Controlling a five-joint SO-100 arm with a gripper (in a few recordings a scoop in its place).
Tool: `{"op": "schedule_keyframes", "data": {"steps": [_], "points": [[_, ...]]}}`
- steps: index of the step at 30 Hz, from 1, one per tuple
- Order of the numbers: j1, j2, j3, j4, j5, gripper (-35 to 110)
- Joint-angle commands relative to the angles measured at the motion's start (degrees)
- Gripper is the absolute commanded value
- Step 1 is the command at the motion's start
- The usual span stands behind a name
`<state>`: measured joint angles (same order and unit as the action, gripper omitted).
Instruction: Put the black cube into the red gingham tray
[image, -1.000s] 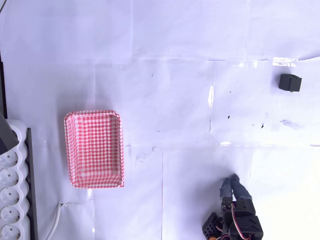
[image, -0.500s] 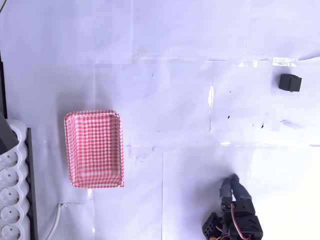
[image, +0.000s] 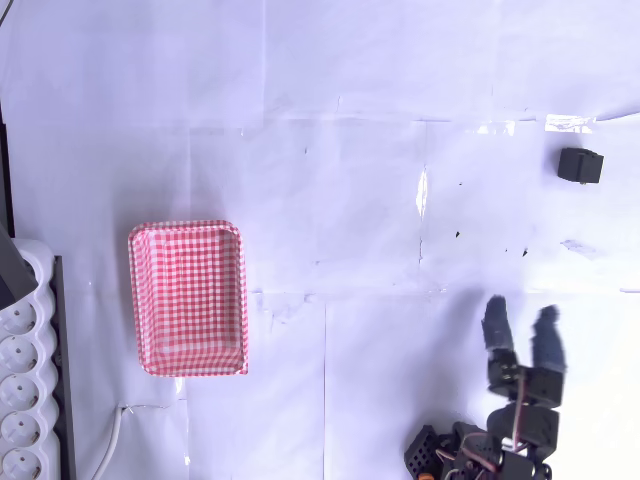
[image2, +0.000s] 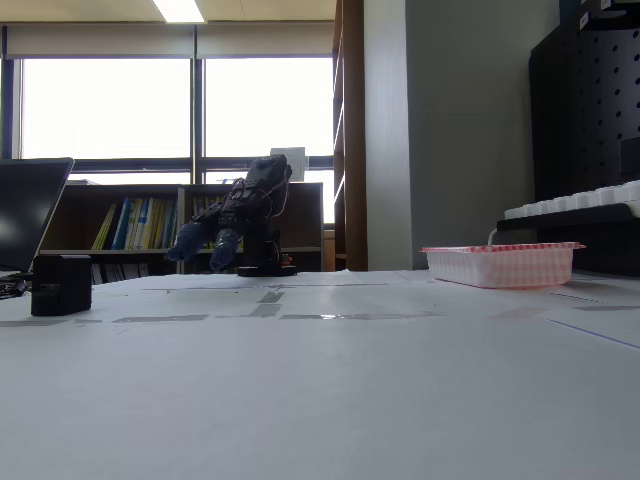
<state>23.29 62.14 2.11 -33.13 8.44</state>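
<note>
Looking down at the worktop: white paper sheets taped over the worktop (image: 350, 200), with the arm at the bottom right edge.
Tray: the red gingham tray (image: 188, 298) lies flat at the left of the overhead view, long side running up and down the picture; nothing is in it. In the fixed view the tray (image2: 499, 264) stands at the right, its rim level.
Cube: the black cube (image: 579, 165) rests on the paper at the upper right of the overhead view, well apart from the tray and outside it. In the fixed view the cube (image2: 61, 285) sits at the far left, alone on the worktop.
Jaws: the gripper (image: 522, 333) points up the picture toward the cube's side of the worktop, its two fingers (image: 497, 325) spread with a clear gap and pinching nothing. In the fixed view the gripper (image2: 205, 243) hangs above the worktop, tilted downward, clear of the surface.
Left edge: a white power strip (image: 25, 400) with round sockets sits just beside the gingham tray's left, not touching it.
</note>
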Motion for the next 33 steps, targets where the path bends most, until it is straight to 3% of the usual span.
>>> {"op": "schedule_keyframes", "data": {"steps": [1, 9, 21, 33], "points": [[2.5, 15.7, 8.3, -11.1, 3.4, 44], [0.0, 34.9, 26.1, -14.6, -3.1, 44], [-1.1, 56.5, 39.4, -30.8, -4.9, 43], [-3.0, 69.5, 60.3, -27.3, -10.7, 43]]}}
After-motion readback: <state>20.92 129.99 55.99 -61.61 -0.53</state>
